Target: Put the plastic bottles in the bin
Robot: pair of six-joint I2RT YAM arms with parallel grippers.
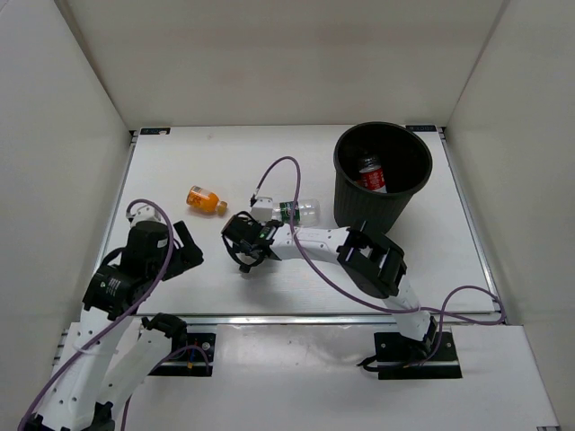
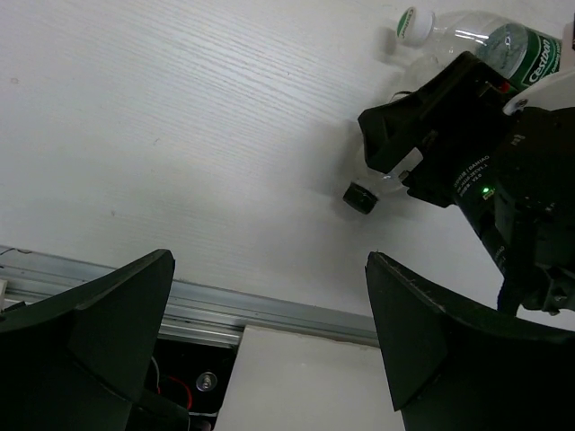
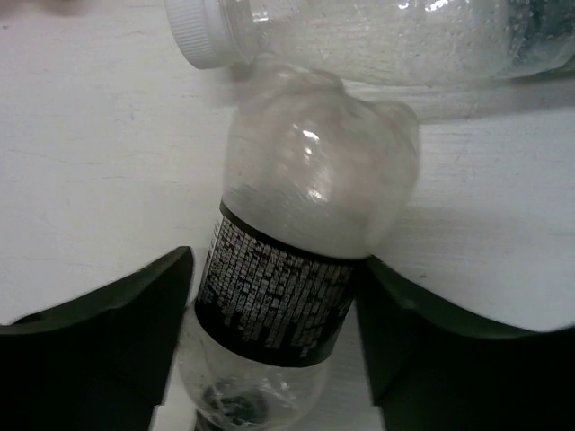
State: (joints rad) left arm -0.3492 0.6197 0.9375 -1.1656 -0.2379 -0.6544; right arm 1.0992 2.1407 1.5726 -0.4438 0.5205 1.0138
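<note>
The round black bin point(image 1: 343, 175) stands at the back right with a red-label bottle point(image 1: 371, 175) inside. An orange-liquid bottle point(image 1: 206, 200) lies at left centre. A clear green-label bottle point(image 1: 298, 212) with a white cap lies mid-table; it also shows in the right wrist view point(image 3: 377, 36) and the left wrist view point(image 2: 490, 40). My right gripper point(image 1: 244, 246) is closed around a crumpled clear bottle with a black label point(image 3: 314, 180), low over the table. Its black cap point(image 2: 360, 197) pokes out below the fingers. My left gripper point(image 2: 269, 265) is open and empty near the front edge.
White walls enclose the table on three sides. A metal rail point(image 2: 225, 314) runs along the front edge under my left gripper. The green-label bottle lies right beside the held bottle, between it and the bin.
</note>
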